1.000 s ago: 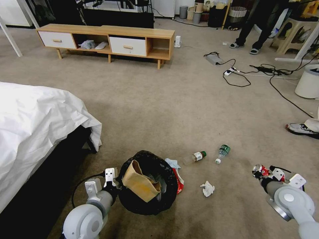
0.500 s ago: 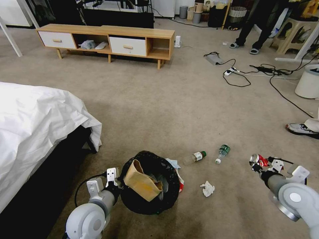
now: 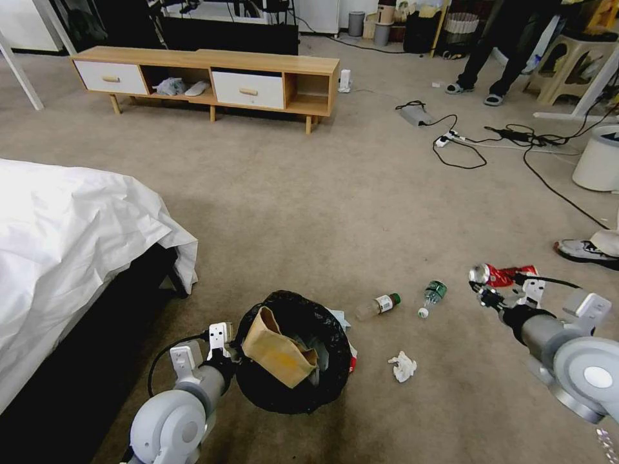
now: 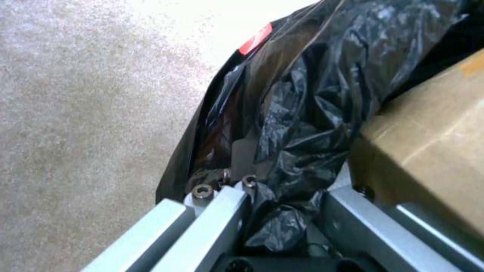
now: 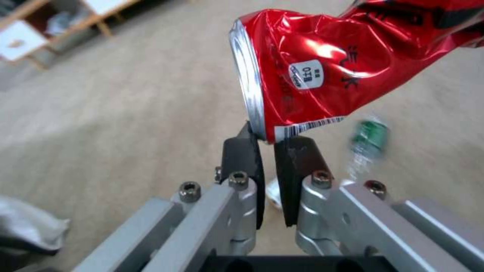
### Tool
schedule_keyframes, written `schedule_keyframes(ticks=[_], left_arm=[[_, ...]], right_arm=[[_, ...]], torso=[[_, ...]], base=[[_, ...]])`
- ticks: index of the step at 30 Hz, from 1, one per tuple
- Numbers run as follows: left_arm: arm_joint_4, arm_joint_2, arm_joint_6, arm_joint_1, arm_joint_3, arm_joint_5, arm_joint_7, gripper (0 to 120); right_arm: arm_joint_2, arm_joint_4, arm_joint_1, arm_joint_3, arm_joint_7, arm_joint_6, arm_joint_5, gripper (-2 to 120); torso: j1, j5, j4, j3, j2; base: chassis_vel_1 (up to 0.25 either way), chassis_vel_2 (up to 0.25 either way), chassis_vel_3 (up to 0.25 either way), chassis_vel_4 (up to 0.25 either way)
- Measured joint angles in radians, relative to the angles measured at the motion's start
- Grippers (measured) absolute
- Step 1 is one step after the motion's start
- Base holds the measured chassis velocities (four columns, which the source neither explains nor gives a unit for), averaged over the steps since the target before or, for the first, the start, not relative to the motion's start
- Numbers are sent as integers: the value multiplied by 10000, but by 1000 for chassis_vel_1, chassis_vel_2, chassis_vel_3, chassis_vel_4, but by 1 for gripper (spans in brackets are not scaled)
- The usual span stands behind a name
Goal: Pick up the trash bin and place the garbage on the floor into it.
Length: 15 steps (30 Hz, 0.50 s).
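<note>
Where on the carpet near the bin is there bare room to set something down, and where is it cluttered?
Bare carpet lies between the bed, the wooden cabinet and the trash bin. Right of the bin it is crowded: two bottles and a tissue. Cables clutter the far right.

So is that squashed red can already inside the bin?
No, the crushed red can is pinched by its rim in the right end effector, held in the air over the carpet.
</note>
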Motion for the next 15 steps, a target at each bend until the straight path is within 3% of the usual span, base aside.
schedule_keyframes(ticks=[15], left_arm=[[42, 45, 42, -203, 291, -28, -2, 0]], right_arm=[[-394, 552, 121, -878, -2356, 402, -379, 6]], torso=[[0, 0, 0, 0, 0]], base=[[0, 0, 0, 0]])
